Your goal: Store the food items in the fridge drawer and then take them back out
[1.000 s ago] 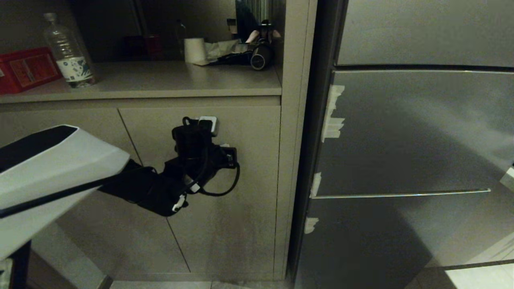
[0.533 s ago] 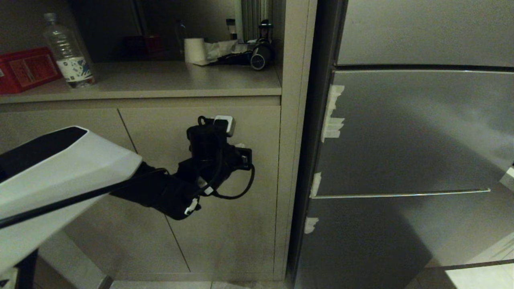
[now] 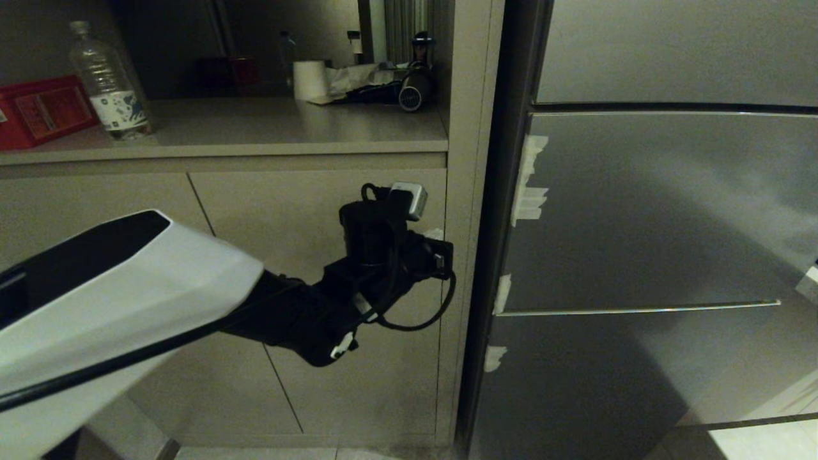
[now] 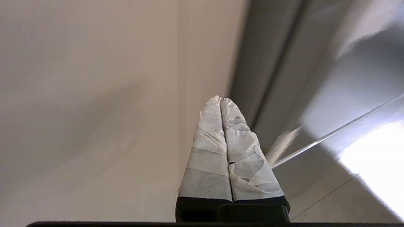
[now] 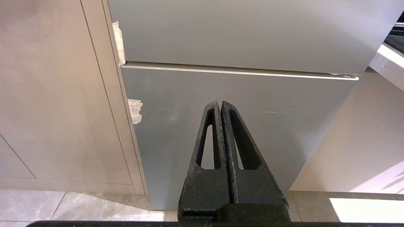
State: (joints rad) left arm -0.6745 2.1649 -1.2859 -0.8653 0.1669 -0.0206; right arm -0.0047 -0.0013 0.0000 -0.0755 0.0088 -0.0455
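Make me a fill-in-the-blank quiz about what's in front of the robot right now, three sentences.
1. The fridge doors are all ____.
2. The left claw has its taped fingers pressed ____.
3. On the counter, the bottle stands beside a ____ box.

Missing words: shut; together; red

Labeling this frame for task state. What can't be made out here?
- Food items and fridge drawer: in no view; the fridge fronts are shut.
- Left gripper: head view shows only the wrist, fingers behind it.
- Right gripper: outside head view.
- Back of the shelf: items too dark.
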